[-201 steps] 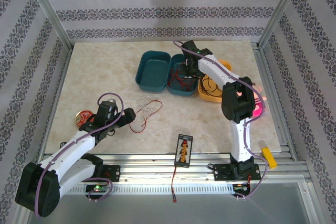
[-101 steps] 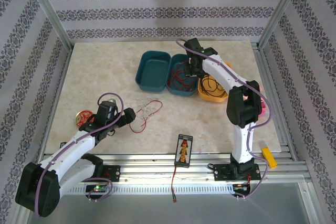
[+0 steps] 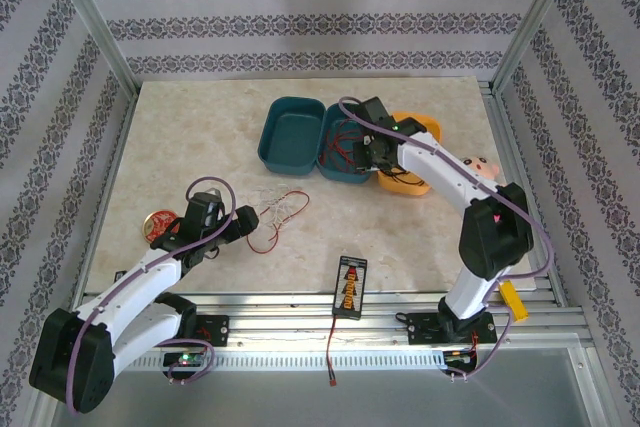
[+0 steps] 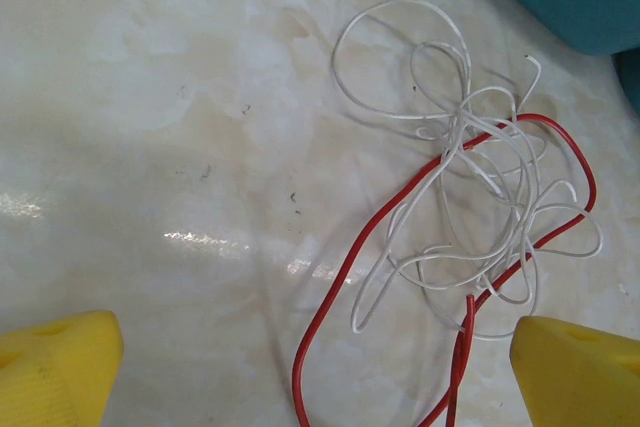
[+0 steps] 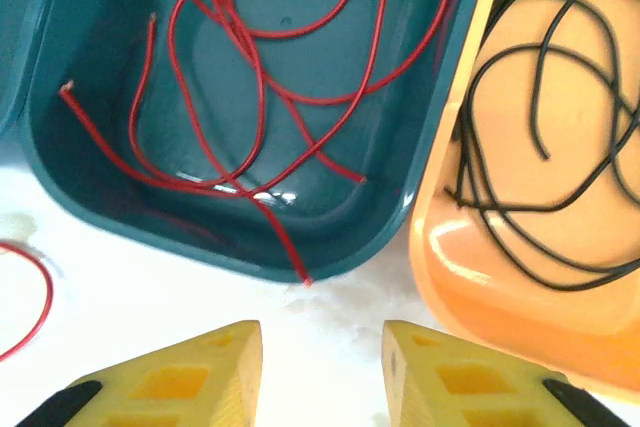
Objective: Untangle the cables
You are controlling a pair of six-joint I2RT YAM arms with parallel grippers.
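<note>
A red cable (image 4: 322, 332) and a whitish cable (image 4: 470, 172) lie tangled on the marble table (image 3: 200, 137). My left gripper (image 4: 318, 377) hangs just short of them, wide open and empty; from above it (image 3: 245, 219) sits left of the tangle (image 3: 280, 209). Another red cable (image 5: 250, 77) lies coiled in a teal bin (image 5: 90, 172), one end poking over the near rim. A black cable (image 5: 520, 147) lies in the orange bin (image 5: 450, 277). My right gripper (image 5: 322, 372) is open over bare table in front of the two bins, holding nothing, near the teal bin's front rim (image 3: 372, 157).
A second, empty teal bin (image 3: 290, 137) stands left of the one with the red cable (image 3: 338, 175). A small black device with a red lead (image 3: 349, 284) lies at the table's near edge, and a round tin (image 3: 160, 225) sits by the left arm.
The right gripper has opened and drawn back from above the teal bin toward its near rim, leaving the red cable in the bin. The left arm has not moved.
</note>
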